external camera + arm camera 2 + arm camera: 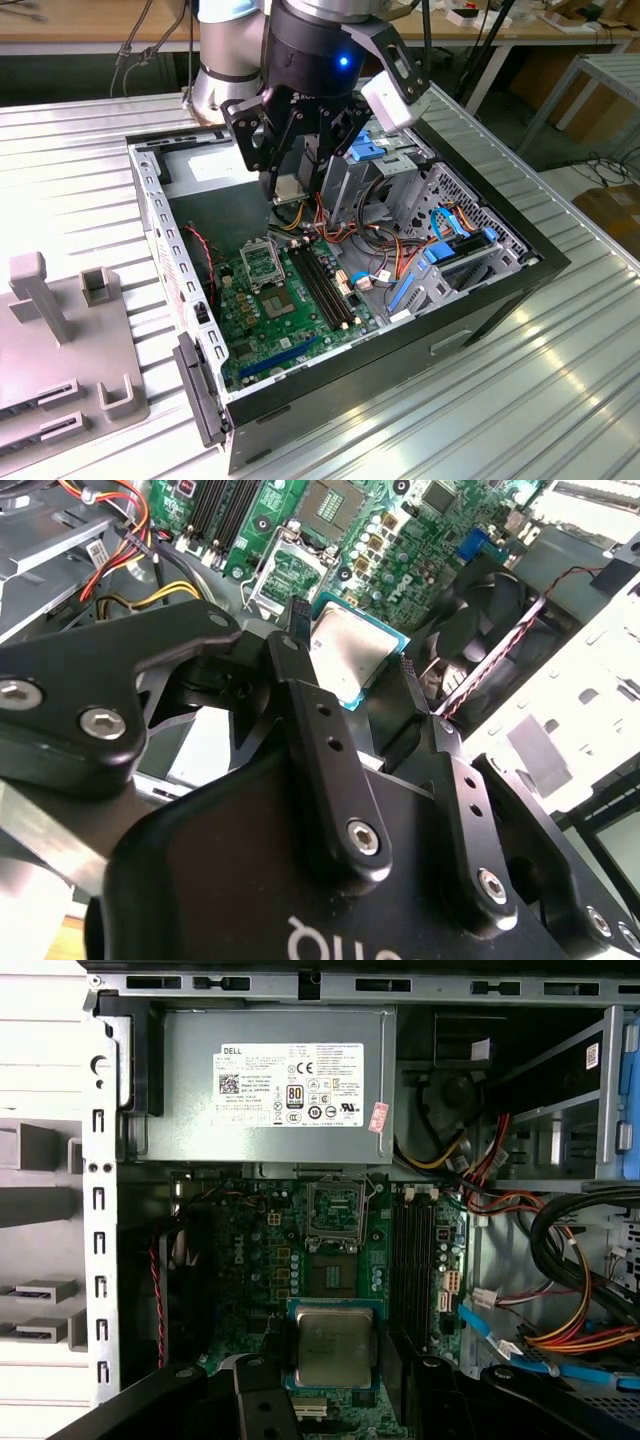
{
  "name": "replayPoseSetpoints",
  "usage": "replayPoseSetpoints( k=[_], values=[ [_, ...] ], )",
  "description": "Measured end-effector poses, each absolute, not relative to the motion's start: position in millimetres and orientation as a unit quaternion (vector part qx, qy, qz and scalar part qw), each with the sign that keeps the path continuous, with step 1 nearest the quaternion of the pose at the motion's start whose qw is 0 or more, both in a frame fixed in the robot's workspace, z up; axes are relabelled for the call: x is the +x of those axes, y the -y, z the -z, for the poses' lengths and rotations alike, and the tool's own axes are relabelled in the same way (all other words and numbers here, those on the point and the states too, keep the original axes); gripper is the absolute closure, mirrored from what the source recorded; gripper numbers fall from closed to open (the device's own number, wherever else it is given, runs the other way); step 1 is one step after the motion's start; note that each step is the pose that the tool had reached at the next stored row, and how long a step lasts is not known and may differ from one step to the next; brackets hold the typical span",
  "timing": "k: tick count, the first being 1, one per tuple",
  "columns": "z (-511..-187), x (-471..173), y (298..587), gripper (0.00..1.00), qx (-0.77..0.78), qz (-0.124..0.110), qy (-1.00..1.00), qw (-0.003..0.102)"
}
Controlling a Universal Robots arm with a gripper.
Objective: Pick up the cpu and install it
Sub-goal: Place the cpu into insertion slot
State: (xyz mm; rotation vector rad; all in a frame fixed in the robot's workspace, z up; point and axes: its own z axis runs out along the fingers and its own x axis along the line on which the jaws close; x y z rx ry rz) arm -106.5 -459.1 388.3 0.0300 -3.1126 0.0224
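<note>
So the whole setup is sitting on a ribbed metal tabletop: an open computer case is lying on its side, and the arm is hanging over it. Inside, the big grey power supply is taking up one end, with the green motherboard lying right beside it. The socket on that board is looking empty to me, so I'm calling the install part not done. The pickup part is looking done though. The jaws are clamping the cpu by two opposite edges, silvery top facing up at the wrist cameras. It's hanging in the air above the board, well up from the socket and not touching it. I can't tell whether it's lined up over the socket.
</note>
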Motion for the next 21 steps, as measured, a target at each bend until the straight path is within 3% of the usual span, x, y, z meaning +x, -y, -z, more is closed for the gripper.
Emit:
replayPoseSetpoints(
  k=[21],
  values=[
    [-378.5,-106.5,459.1,0.53,0.010,-0.007,1.000,0.014]
  ],
)
